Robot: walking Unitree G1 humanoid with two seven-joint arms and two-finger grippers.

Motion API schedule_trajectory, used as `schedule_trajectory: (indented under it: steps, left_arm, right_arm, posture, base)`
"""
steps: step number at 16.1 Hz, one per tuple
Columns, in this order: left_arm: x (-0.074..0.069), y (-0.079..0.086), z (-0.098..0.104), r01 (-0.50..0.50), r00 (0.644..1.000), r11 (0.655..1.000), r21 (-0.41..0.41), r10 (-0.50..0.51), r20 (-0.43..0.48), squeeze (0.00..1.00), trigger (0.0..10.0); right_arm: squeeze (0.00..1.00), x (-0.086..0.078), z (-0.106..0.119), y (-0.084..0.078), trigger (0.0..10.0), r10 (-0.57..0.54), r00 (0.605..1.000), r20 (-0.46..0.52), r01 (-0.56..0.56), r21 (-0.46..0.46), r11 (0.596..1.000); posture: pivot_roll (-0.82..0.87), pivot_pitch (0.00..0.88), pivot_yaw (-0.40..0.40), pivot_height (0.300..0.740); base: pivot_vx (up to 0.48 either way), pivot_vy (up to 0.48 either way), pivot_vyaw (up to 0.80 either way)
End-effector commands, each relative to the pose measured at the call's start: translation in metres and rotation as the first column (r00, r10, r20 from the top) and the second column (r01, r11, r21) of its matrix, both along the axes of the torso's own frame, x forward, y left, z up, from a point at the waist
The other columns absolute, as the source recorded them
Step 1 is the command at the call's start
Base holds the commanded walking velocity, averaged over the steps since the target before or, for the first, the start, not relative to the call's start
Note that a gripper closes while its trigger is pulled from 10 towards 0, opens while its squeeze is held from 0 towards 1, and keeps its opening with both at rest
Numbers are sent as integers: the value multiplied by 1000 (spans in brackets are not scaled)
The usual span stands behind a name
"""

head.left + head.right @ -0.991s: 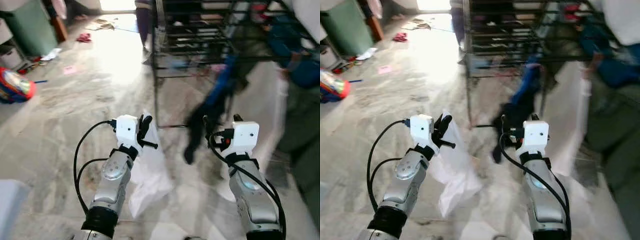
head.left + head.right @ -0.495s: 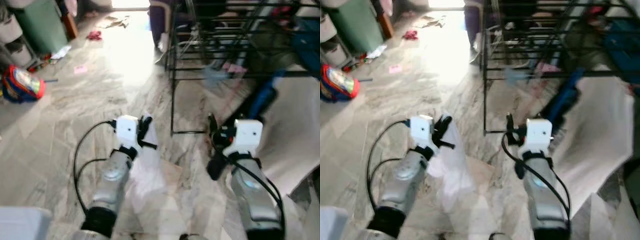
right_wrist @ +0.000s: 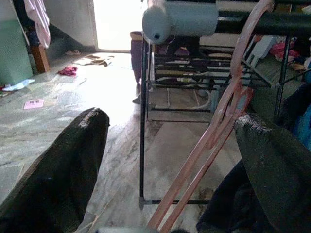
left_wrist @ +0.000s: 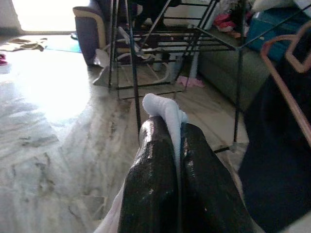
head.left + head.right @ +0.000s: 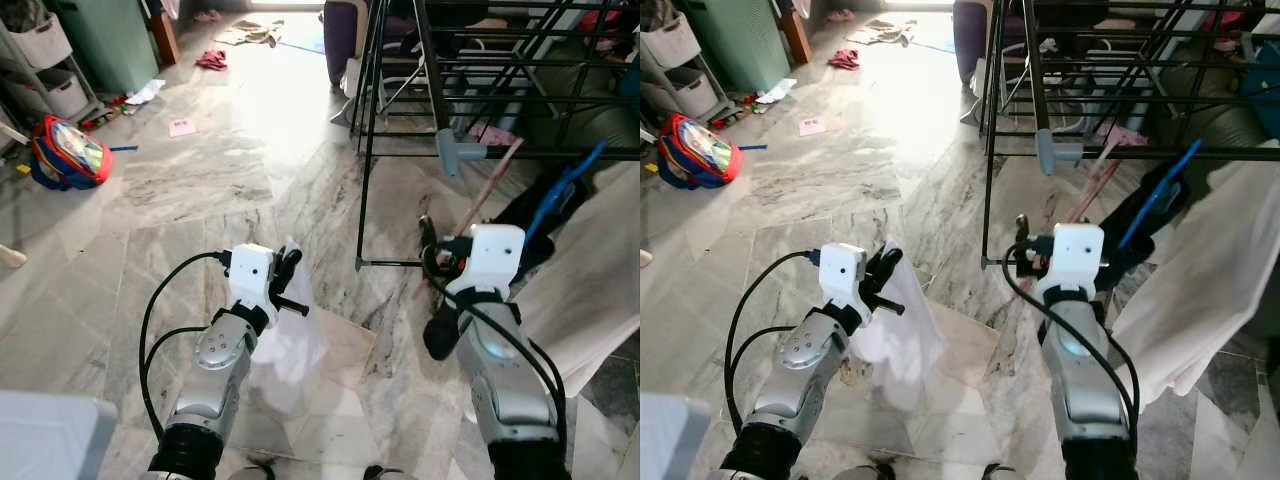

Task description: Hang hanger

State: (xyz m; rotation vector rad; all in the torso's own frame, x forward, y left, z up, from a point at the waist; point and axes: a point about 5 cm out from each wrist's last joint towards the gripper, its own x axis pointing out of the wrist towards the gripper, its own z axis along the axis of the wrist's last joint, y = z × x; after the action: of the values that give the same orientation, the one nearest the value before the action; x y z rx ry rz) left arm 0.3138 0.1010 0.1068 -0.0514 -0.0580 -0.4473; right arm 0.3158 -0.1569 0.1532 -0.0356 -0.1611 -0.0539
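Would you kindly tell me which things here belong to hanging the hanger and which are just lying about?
For the job:
- pink hanger, hooked on the rack
- black drying rack
- right gripper, fingers open beside the hanger
- left gripper, fingers shut on a white cloth

Lying about:
- colourful bag
- pink paper
- green cabinet

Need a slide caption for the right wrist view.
Open right claw facing a pink hanger hooked on the black drying rack, dark garment below.
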Motion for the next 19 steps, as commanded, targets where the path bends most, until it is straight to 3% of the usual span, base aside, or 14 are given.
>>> schedule_trajectory:
  steps: [1,3,7,14,19]
  left_arm:
    - [-4,-3,6,50,998,999,-2,-50,27,0,10000]
    - [-6,-3,6,71,997,997,8,-71,24,0,10000]
    - [-9,-7,4,132,991,991,14,-132,3,0,10000]
    - [-12,-13,3,167,986,986,11,-167,-3,0,10000]
    - [-12,-14,2,170,985,985,12,-170,-13,0,10000]
  right_arm:
    - [0,3,1,-4,10000,-32,999,-1,32,-10,999]
    - [0,7,-4,-10,10000,-117,992,-53,114,-61,992]
    - [0,24,-8,-11,10000,-141,978,-154,144,4,990]
    - [0,55,5,-11,10000,-156,969,-190,159,1,987]
    - [0,58,1,-26,10000,-228,947,-228,235,4,972]
  posture:
    - [45,213,11,740]
    - [49,221,13,740]
    - [43,239,17,740]
    - [43,244,1,740]
    - [50,233,-8,740]
  base:
    - [0,0,0]
    - [0,0,0]
    - [0,0,0]
    - [0,0,0]
    - [0,0,0]
